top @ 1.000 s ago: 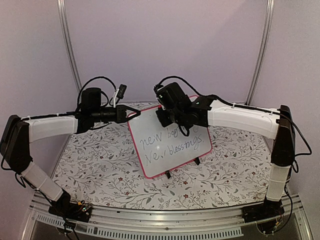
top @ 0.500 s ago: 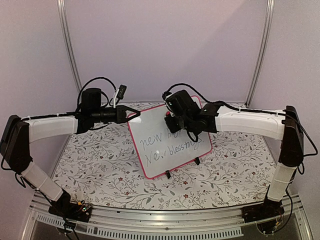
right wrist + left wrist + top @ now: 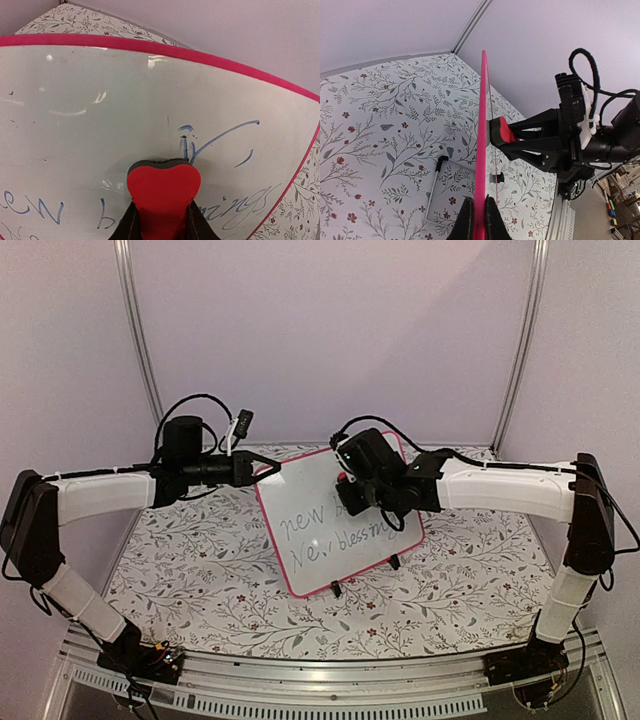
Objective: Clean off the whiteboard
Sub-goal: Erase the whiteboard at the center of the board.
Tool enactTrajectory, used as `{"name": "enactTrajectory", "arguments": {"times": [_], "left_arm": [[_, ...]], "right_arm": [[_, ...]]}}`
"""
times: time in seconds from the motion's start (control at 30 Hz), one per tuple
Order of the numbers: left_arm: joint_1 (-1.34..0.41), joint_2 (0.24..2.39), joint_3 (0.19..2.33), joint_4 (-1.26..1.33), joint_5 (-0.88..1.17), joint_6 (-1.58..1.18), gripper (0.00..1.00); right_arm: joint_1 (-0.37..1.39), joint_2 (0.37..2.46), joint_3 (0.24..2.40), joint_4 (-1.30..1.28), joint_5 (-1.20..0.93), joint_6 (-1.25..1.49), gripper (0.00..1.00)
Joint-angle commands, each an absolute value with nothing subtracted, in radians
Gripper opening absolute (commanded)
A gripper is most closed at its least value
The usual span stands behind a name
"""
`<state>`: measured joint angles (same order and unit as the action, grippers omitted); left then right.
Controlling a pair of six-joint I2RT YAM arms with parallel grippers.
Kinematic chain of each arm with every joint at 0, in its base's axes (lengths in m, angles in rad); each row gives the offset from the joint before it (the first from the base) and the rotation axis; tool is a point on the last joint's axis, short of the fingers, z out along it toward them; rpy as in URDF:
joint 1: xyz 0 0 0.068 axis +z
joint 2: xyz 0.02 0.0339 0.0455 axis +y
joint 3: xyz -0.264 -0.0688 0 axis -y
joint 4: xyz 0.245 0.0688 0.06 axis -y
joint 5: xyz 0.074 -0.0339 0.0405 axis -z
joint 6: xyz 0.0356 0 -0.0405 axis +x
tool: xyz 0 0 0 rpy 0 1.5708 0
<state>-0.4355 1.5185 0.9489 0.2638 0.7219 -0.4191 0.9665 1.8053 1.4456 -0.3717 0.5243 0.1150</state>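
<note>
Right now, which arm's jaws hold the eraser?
The right gripper: its jaws pinch the red eraser against the whiteboard, while the left gripper only clamps the board's pink edge.

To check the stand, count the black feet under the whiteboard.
2: one foot under the whiteboard near its lower left corner, another near the lower right. Others may be hidden behind it.

Soft, bright, even light fills every view, and shadows are faint. Small white glare spots dot the whiteboard (image 3: 75,150). The right wrist view bows its pink rim. The close red eraser (image 3: 164,192) looks slightly blurred.
</note>
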Motion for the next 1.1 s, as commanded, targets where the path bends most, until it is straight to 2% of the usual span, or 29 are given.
{"name": "enactTrajectory", "arguments": {"times": [0.0,0.4,0.7,1.07], "left_arm": [[-0.461,1.465,0.948,0.346,0.773,-0.360,0.00],[-0.460,1.469,0.948,0.346,0.772,-0.362,0.00],[-0.461,1.466,0.949,0.344,0.768,-0.363,0.00],[-0.458,1.466,0.952,0.342,0.771,-0.365,0.00]], "right_arm": [[0.950,1.803,1.402,-0.425,0.498,0.123,0.00],[0.949,1.727,1.482,-0.395,0.544,0.091,0.00],[0.936,1.792,1.620,-0.400,0.554,0.028,0.00],[0.935,1.826,1.532,-0.399,0.524,0.075,0.00]]}}
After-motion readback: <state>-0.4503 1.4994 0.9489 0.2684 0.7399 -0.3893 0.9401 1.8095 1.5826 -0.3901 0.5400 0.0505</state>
